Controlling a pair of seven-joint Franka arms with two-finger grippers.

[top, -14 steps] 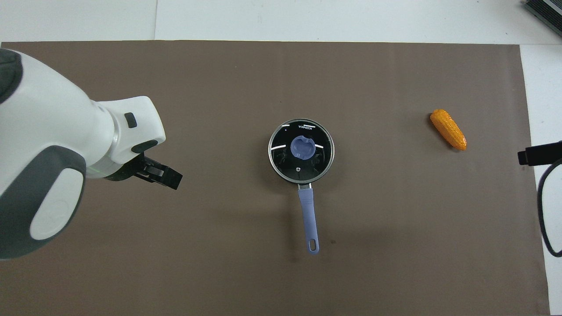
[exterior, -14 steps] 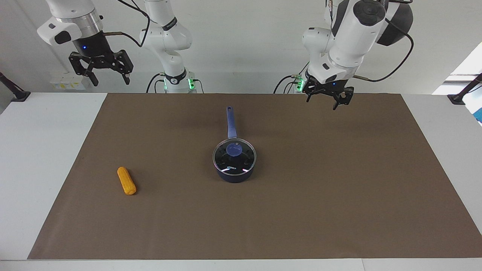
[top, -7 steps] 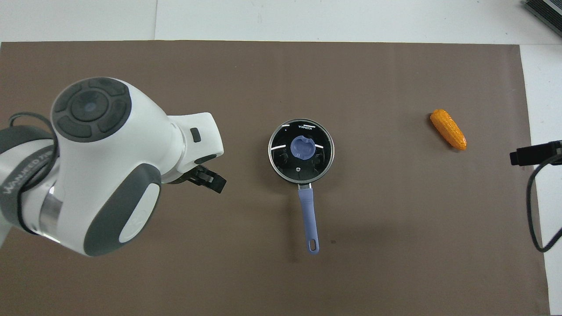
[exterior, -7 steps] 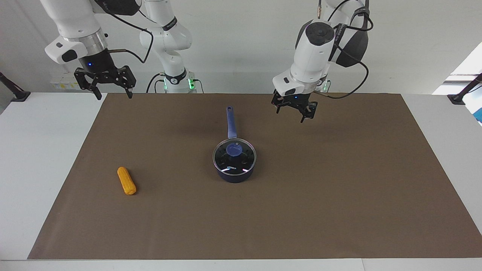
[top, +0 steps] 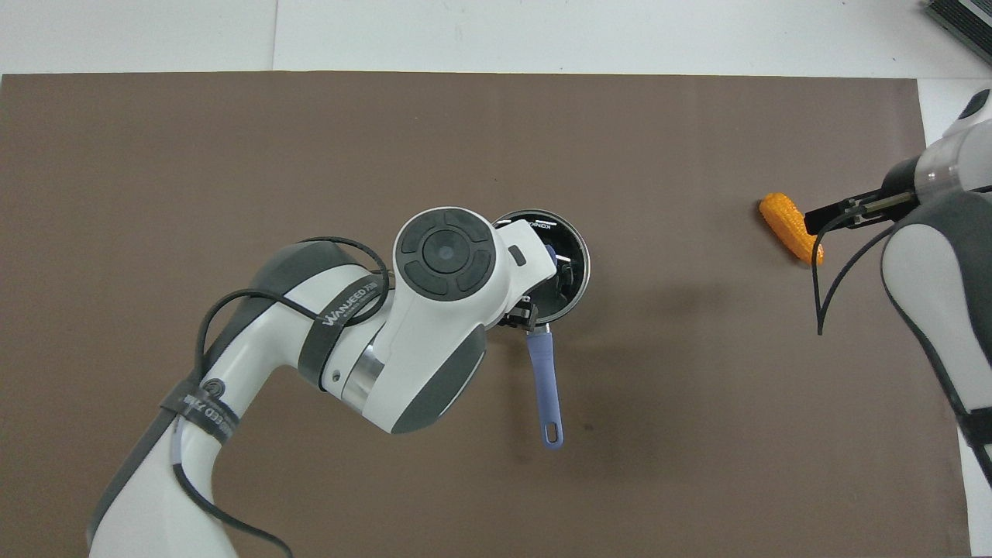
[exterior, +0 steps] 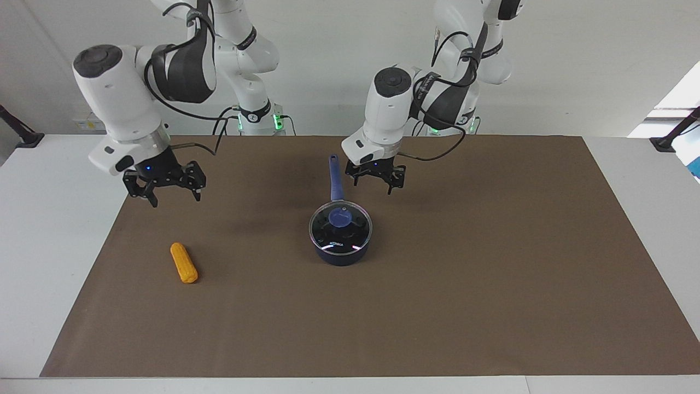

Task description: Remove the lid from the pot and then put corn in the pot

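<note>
Meanwhile, left gripper (exterior: 375,183) beside lidded pot (exterior: 341,253), right gripper (exterior: 164,192) near corn (exterior: 183,263), both jaws spread.

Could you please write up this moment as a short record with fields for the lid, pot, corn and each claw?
lid: closed on the pot, untouched
pot: mid-mat, handle pointing toward the robots
corn: lying on the brown mat, toward the right arm's end
left claw: open, raised beside the pot handle, holding nothing
right claw: open, raised over the mat, short of the corn
</note>
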